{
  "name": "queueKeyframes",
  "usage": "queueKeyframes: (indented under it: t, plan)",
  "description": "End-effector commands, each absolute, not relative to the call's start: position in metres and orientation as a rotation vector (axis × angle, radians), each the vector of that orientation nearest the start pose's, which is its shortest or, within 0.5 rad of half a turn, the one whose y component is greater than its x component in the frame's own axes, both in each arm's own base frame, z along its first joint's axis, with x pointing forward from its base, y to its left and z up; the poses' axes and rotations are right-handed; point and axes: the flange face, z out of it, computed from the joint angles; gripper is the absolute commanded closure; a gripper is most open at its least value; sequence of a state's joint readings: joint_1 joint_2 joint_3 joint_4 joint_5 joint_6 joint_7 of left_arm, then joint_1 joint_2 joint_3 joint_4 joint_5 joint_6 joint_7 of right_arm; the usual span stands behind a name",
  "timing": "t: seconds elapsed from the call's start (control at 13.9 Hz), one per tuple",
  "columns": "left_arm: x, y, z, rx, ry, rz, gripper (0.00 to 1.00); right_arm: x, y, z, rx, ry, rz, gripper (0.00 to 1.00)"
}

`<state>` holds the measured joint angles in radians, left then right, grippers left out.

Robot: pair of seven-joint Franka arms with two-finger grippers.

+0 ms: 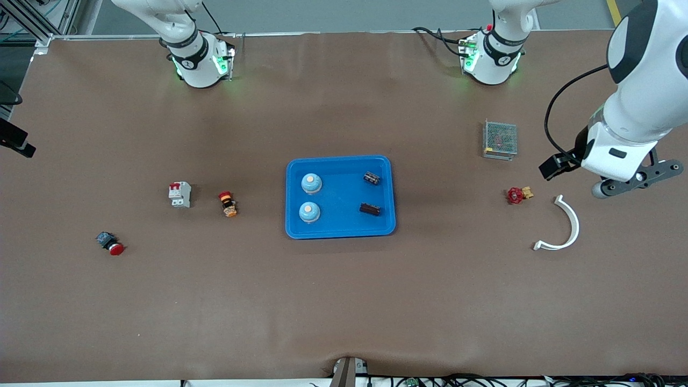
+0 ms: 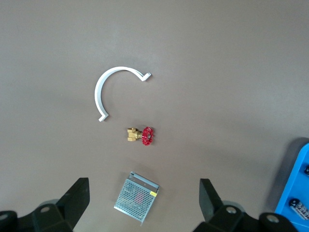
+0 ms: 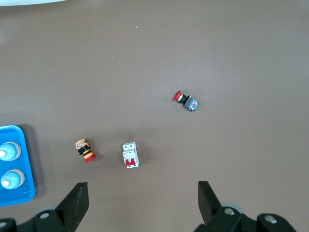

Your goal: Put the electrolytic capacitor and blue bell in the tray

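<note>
The bright-blue tray lies at the table's middle. In it are two blue bells toward the right arm's end and two dark electrolytic capacitors toward the left arm's end. My left gripper is open and empty, up in the air over the mesh box at the left arm's end; the tray's corner shows in its view. My right gripper is open and empty over bare table; it is mostly out of the front view. Its view shows the tray with both bells.
At the left arm's end lie a metal mesh box, a red-handled brass valve and a white curved strip. At the right arm's end lie a white circuit breaker, an orange-and-red push button and a red mushroom button.
</note>
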<state>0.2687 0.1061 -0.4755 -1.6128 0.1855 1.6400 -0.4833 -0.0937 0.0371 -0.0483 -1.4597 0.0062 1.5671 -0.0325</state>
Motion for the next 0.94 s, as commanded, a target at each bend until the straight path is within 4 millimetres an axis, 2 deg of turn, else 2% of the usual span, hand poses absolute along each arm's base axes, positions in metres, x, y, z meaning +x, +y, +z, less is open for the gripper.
queueKeyframes:
  t: [0.0,0.43,0.5,0.86]
  plan:
    - [0.568,-0.082,0.565,-2.985,-0.313,0.04,0.0,0.557,-0.076,0.66,-3.11,0.194,-0.123,0.0]
    - [0.57,-0.067,0.571,-2.998,-0.21,0.035,0.0,0.557,-0.071,0.652,-3.106,0.155,-0.071,0.0]
    - [0.567,-0.057,0.576,-2.993,-0.209,0.035,0.0,0.557,-0.07,0.65,-3.106,0.152,-0.054,0.0]
    - [0.557,-0.044,0.588,-2.983,-0.122,0.064,0.0,0.557,-0.064,0.648,-3.106,0.135,-0.035,0.0]
